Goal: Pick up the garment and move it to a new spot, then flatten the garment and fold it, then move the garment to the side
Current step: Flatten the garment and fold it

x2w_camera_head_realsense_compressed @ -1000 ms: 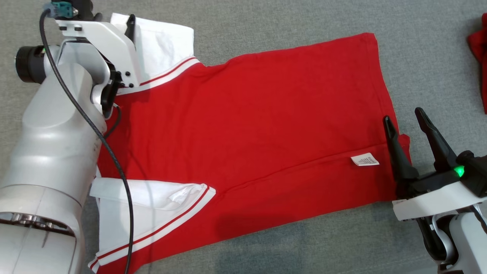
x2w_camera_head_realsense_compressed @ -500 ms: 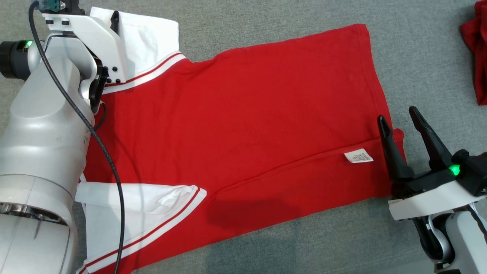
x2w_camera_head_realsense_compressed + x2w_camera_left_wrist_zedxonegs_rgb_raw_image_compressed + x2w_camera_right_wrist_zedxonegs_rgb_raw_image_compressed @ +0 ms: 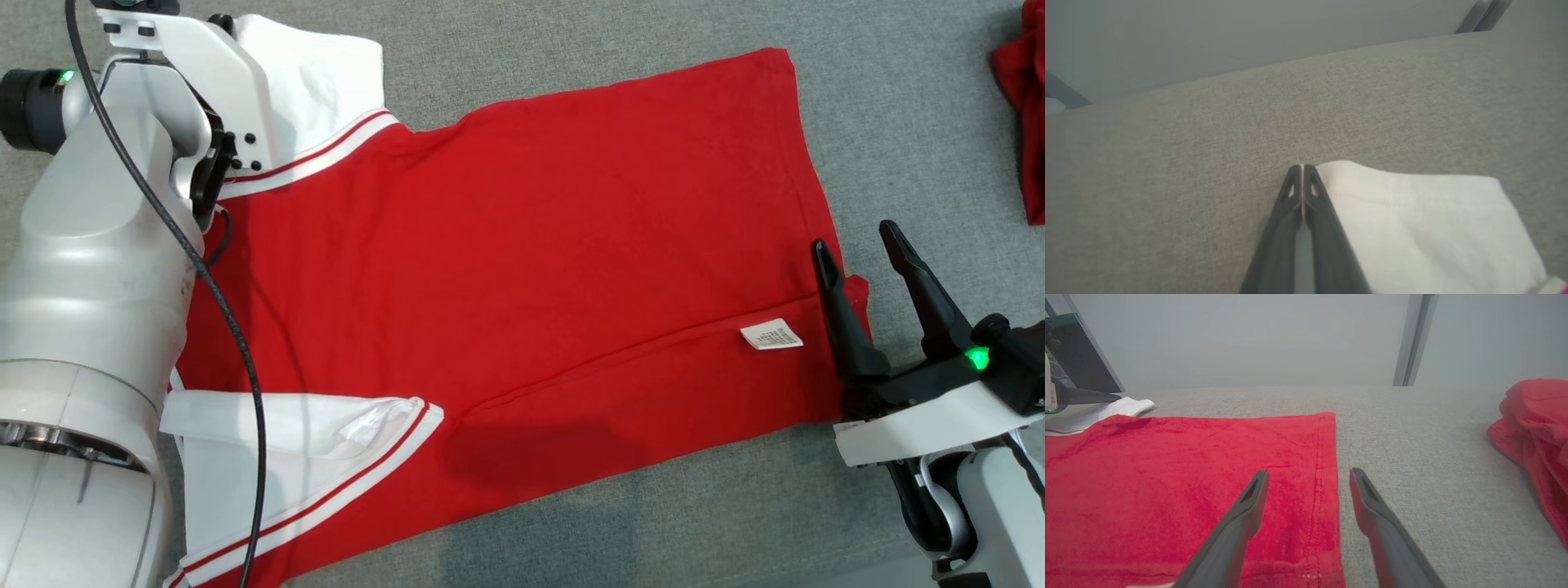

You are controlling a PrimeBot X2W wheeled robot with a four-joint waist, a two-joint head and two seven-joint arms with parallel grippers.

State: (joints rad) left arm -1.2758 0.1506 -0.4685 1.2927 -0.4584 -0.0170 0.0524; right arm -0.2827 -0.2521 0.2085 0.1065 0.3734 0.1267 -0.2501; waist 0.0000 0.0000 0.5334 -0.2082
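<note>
The left hand (image 3: 1302,166), fully closed, is pinching the garment (image 3: 531,245) by its white sleeve (image 3: 1412,220). The right hand (image 3: 853,237), spread wide and empty, is straddling the hem (image 3: 1327,477). The garment is lying flat on the bench (image 3: 914,98), long axis left-right, hem rightward.

The red knit short-sleeved shirt (image 3: 522,245), white-sleeved with red-and-white striped trim, lay spread flat on the grey cloth surface (image 3: 653,523), hem to the right. A lengthwise fold ran along its near side, with the white care label (image 3: 771,336) exposed.
</note>
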